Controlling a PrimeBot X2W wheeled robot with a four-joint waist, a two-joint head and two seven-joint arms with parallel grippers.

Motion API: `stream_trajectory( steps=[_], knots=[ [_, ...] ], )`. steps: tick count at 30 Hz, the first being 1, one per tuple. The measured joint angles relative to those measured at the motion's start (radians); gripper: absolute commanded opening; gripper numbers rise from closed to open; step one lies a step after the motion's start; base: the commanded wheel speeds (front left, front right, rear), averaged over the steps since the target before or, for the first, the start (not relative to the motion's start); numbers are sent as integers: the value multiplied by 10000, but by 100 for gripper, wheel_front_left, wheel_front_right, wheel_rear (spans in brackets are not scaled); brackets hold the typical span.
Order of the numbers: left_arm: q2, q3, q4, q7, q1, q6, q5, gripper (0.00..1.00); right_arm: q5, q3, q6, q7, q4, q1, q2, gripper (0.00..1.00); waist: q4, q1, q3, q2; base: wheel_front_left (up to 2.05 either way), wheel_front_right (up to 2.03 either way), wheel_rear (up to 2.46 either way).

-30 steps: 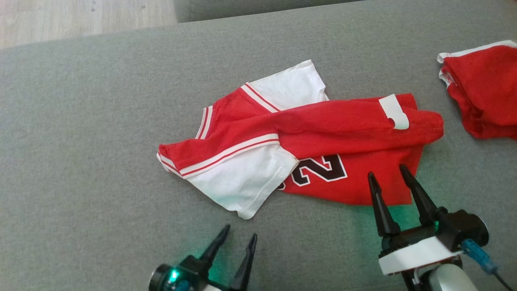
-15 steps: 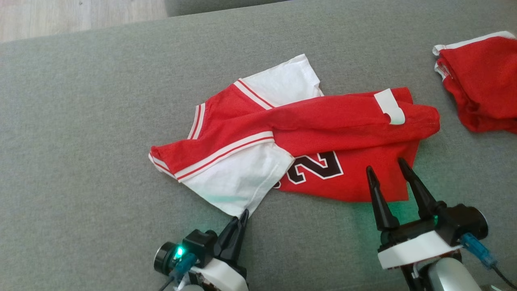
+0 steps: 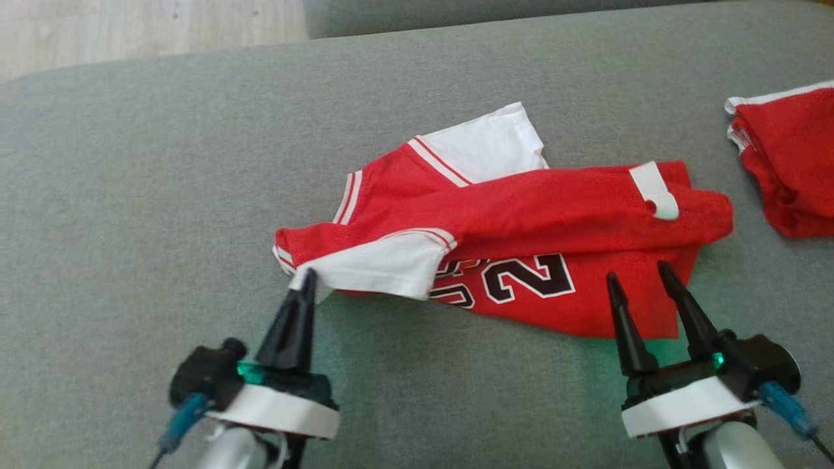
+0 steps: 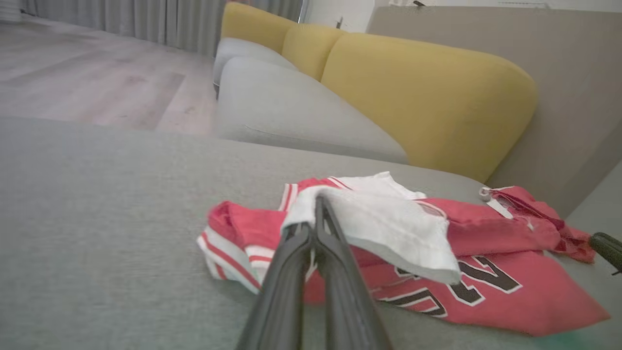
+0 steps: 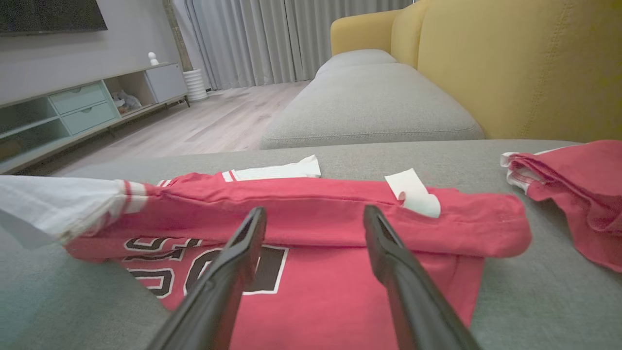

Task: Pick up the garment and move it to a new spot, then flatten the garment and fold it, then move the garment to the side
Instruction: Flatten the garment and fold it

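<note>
The garment (image 3: pixel 554 208) is a red jersey with white sleeves and dark numbers, lying crumpled on the grey cushion (image 3: pixel 130 195). My left gripper (image 3: pixel 306 279) is shut on the hem of its near white sleeve (image 3: pixel 384 264), which is lifted off the cushion. In the left wrist view the closed fingers (image 4: pixel 318 214) pinch that sleeve (image 4: pixel 388 223), which drapes over the red body (image 4: pixel 510 296). My right gripper (image 3: pixel 638 272) stands open over the jersey's lower right edge. In the right wrist view that gripper (image 5: pixel 315 211) has red cloth (image 5: pixel 437 223) showing between its fingers, which hold nothing.
Another red garment (image 3: pixel 788 163) lies bunched at the cushion's right edge, also visible as a red garment (image 5: pixel 578 180) in the right wrist view. A yellow backrest (image 4: pixel 427 97) rises behind. Wooden floor (image 3: pixel 130 32) lies beyond the far left edge.
My left gripper went from open to shut on the white sleeve's hem and drew it up and to the left, uncovering more of the numbers. The right gripper stayed open in place.
</note>
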Motion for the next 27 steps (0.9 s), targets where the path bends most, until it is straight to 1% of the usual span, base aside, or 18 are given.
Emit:
stream_trajectory(
  steps=[2, 5, 8, 10, 13, 17, 21, 23, 27],
  knots=[
    [257, 161, -387, 29, 145, 50, -54, 0, 351, -36, 0, 0, 31, 21, -65, 100, 73, 0, -38, 0, 0, 0, 0],
    [397, 318, -928, 213, 175, 174, -59, 0, 1329, -98, 0, 0, 255, 48, -173, 100, 131, 0, -47, 0, 0, 0, 0],
    [410, 359, -1283, 314, 177, 301, -155, 0, 1649, -125, 0, 0, 550, 45, -652, 100, 141, 0, -10, 0, 0, 0, 0],
    [451, 372, -1396, 382, 177, 305, -155, 0, 2061, -142, 0, 0, 780, -34, -984, 100, 132, 0, 36, 0, 0, 0, 0],
    [466, 364, -1476, 443, 176, 307, -155, 0, 2171, 128, 0, 0, 1269, -309, -1712, 100, 135, 0, 118, 0, 0, 0, 0],
    [472, 357, -1507, 472, 160, 309, -155, 0, 2589, 255, 0, 0, 1898, -770, -2360, 100, 159, 0, 237, 0, 0, 0, 0],
    [510, 349, -1513, 512, 20, 311, -153, 0, 2909, 550, 0, 0, 2558, -1171, -2886, 100, 211, 0, 359, 0, 0, 0, 0],
    [527, 345, -1534, 514, -73, 397, -138, 0, 2987, 715, 0, 0, 2899, -1391, -3135, 100, 237, 1, 405, 0, 0, 0, 0],
    [560, 341, -1528, 514, -221, 395, -138, 0, 3417, 1179, 0, 0, 3266, -1792, -3436, 100, 301, 1, 501, 0, 0, 0, 0]
  ],
)
